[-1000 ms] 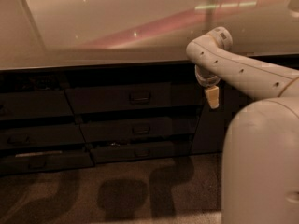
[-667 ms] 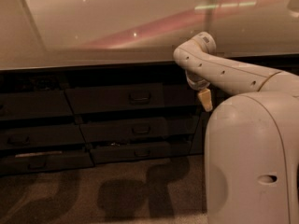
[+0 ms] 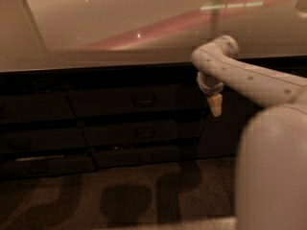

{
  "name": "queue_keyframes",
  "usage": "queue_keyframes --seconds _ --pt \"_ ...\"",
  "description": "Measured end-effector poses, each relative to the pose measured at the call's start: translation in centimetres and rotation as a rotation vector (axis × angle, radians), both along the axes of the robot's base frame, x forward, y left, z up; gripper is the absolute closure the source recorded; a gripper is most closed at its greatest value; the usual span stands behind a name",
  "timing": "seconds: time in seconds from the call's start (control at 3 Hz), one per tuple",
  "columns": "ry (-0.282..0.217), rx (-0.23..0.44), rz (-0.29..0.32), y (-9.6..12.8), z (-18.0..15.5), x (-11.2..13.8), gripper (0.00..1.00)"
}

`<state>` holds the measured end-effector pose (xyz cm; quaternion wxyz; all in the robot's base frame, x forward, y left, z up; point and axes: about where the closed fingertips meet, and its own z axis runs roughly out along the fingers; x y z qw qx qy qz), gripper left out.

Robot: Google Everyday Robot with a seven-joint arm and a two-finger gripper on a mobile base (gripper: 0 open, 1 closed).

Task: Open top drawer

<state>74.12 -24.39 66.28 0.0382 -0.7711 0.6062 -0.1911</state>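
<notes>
- risk of a miss: the pincer (image 3: 214, 104) hangs by the right end of the top drawer (image 3: 105, 102), while the loop handle (image 3: 143, 99) sits well to its left.
- risk of hooking the shallower drawer (image 3: 110, 134) lower left instead.
- pincer opening: cannot tell; it grips nothing of the drawer.
- drawer looks shut: a dark, flat front just under the counter (image 3: 120, 32).
</notes>
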Motion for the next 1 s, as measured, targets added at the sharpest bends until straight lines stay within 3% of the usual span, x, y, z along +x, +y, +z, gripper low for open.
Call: queue_keyframes --seconds 0.33,0.67,1.0 --pt "-0.095 0.229 0.106 0.7 0.3 -1.3 0.00" --pt "-0.116 0.276 0.118 -1.5 0.5 -2.9 0.00" --pt "-0.113 0.270 0.116 -1.8 0.4 -3.0 0.00"
